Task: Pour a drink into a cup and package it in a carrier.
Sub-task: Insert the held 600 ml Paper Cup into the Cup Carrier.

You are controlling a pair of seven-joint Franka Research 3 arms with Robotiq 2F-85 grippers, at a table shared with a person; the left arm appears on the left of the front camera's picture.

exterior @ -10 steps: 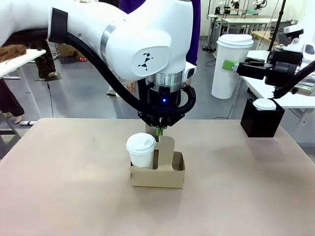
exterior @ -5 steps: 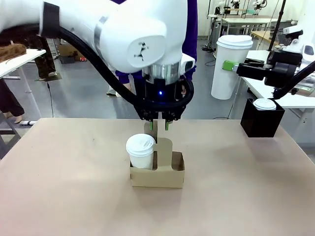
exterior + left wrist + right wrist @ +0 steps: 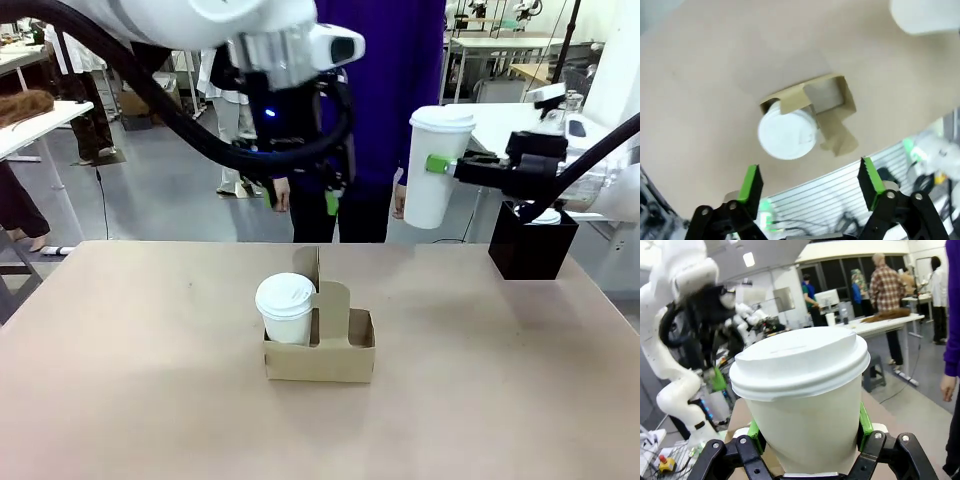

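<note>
The right gripper (image 3: 810,434) squeezes a tall white cup (image 3: 802,405) with a lid (image 3: 799,360) on. A white robot arm (image 3: 675,345) is behind it.

At frame centre the carrier (image 3: 320,345) has a lidded cup (image 3: 286,305) in its left pocket, while its right pocket lies open from above. The left gripper (image 3: 300,200) hangs well above, jaws apart. At upper right the right gripper (image 3: 437,165) clamps a second cup (image 3: 432,195). A black box (image 3: 532,250) blocks the table's (image 3: 120,380) right edge.
</note>
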